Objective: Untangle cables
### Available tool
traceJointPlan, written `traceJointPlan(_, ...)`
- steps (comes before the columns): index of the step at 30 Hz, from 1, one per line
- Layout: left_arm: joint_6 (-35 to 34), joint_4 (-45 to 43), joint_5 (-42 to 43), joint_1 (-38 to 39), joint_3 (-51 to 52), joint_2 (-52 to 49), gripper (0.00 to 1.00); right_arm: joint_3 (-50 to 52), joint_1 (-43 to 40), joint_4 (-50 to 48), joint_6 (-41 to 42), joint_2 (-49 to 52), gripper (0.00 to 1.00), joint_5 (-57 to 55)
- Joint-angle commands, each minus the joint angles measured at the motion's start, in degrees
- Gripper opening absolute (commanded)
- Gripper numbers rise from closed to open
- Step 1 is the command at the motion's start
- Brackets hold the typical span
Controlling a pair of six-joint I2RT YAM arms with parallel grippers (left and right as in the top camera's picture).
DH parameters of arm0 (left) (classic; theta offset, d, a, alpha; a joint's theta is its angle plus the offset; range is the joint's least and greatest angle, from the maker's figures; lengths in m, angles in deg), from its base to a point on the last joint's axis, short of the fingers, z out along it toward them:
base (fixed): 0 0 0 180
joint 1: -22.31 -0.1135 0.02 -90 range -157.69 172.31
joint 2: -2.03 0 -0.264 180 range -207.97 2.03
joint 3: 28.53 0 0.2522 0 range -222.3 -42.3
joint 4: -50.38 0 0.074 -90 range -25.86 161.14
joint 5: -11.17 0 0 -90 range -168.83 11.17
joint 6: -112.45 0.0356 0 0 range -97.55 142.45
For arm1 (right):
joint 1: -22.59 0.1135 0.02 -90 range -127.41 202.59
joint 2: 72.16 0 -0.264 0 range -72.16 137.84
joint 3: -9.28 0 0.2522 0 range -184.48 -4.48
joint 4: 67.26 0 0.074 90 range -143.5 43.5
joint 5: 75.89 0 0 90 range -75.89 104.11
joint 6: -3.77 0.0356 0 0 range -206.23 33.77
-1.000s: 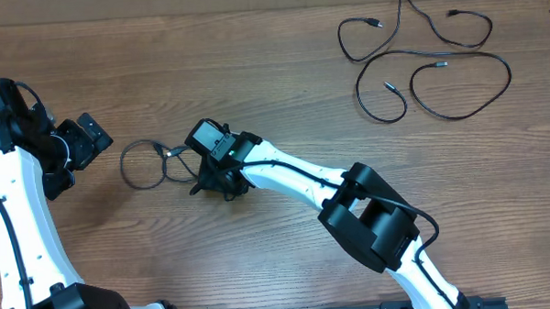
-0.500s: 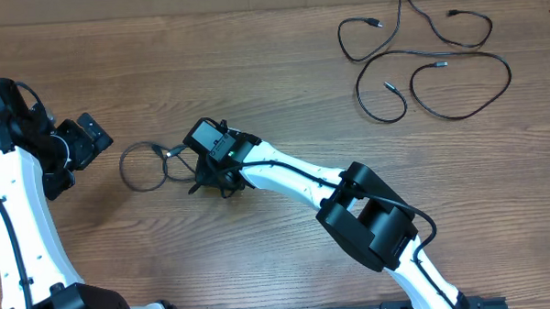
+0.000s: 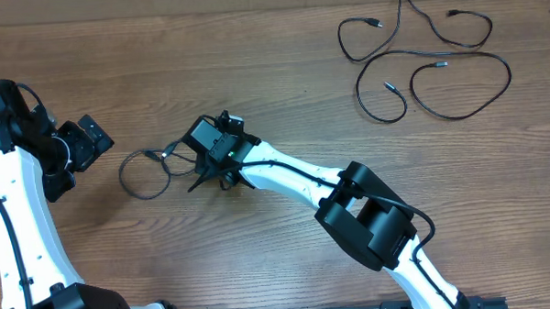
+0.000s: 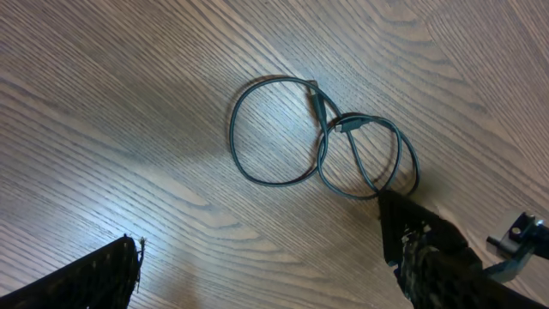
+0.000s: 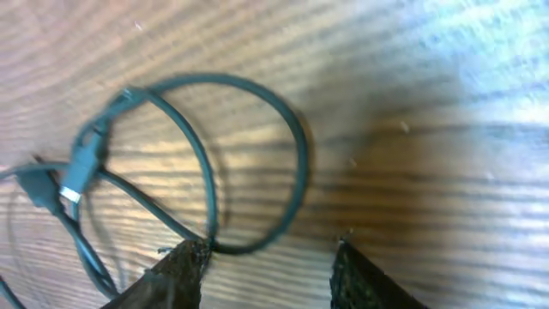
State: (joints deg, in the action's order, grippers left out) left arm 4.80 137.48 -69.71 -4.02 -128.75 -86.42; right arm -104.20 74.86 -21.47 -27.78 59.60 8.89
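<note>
A short dark cable (image 3: 145, 175) lies in two overlapping loops on the wooden table, left of centre. It also shows in the left wrist view (image 4: 322, 142) and the right wrist view (image 5: 206, 163). My right gripper (image 3: 212, 178) is low at the cable's right loop. It is open (image 5: 270, 257), and the loop touches its left fingertip, not clamped. My left gripper (image 3: 91, 138) is open (image 4: 262, 266) and empty, above the table left of the cable. A second group of long dark cables (image 3: 423, 62) lies tangled at the far right.
The right arm (image 3: 294, 177) stretches diagonally across the table's middle from the front right. The left arm (image 3: 20, 209) stands along the left edge. Bare wood surrounds the short cable.
My right gripper has shifted slightly toward the far side and turned. The short cable's loops have slid a little toward the front-left. The left arm has not moved.
</note>
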Motion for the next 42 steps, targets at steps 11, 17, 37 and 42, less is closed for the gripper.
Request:
traceJointPlan(11, -0.4, 0.4, -0.5, 0.0, -0.8, -0.3, 1.00, 0.4, -4.8, -3.0, 0.0, 0.9, 0.38, 6.8)
traceJointPlan(17, -0.4, 1.2, -0.5, 0.0, -0.8, -0.3, 0.99, 0.4, -4.7, -2.8, 0.1, 1.0, 0.32, 6.6)
traceJointPlan(37, -0.4, 1.7, -0.5, 0.0, -0.8, -0.3, 1.00, 1.5, -2.1, -2.4, 0.3, 1.0, 0.35, 1.8)
traceJointPlan(42, -0.4, 1.8, -0.5, 0.0, -0.8, -0.3, 0.99, 1.5, -2.2, -4.1, 0.3, 1.1, 0.35, 1.3)
